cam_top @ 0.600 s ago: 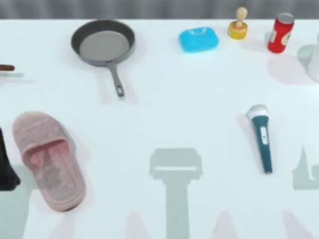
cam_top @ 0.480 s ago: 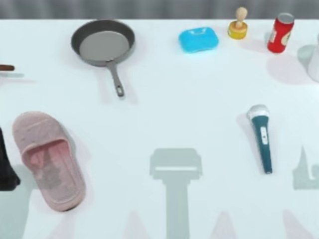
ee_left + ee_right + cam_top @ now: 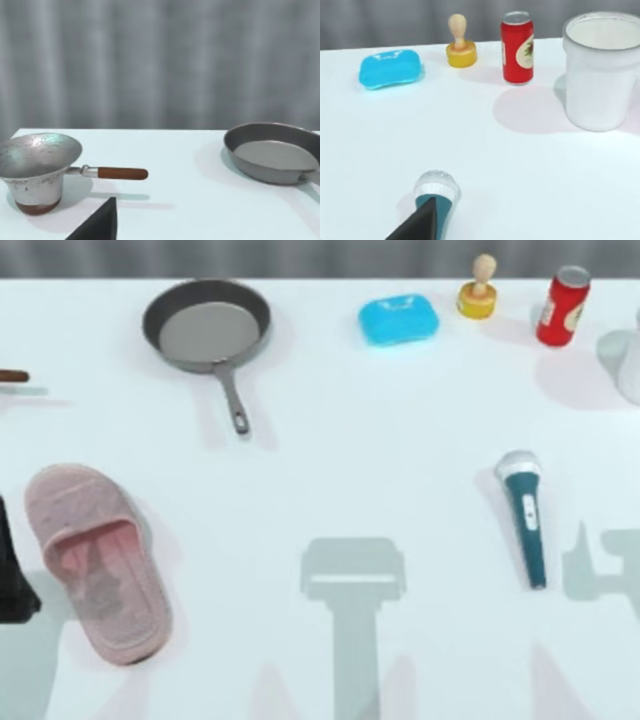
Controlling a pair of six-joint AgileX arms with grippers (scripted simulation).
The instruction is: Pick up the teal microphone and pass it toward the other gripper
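Microphone [image 3: 525,515], teal with a silver-grey head, lay flat on the white table [image 3: 400,440] near its right edge, head pointing toward the far edge. The right tool [image 3: 417,222] was not yet over it; whether that tool was clenched or released could not be told. A blue soap box [image 3: 398,319] and red can [image 3: 561,305] stood along the far edge.

Clutter around the table's edges
Pan [image 3: 207,328] upper left; slipper [image 3: 98,560] lower left; blue box [image 3: 398,319], stamp [image 3: 478,290], can [image 3: 562,306] upper right.
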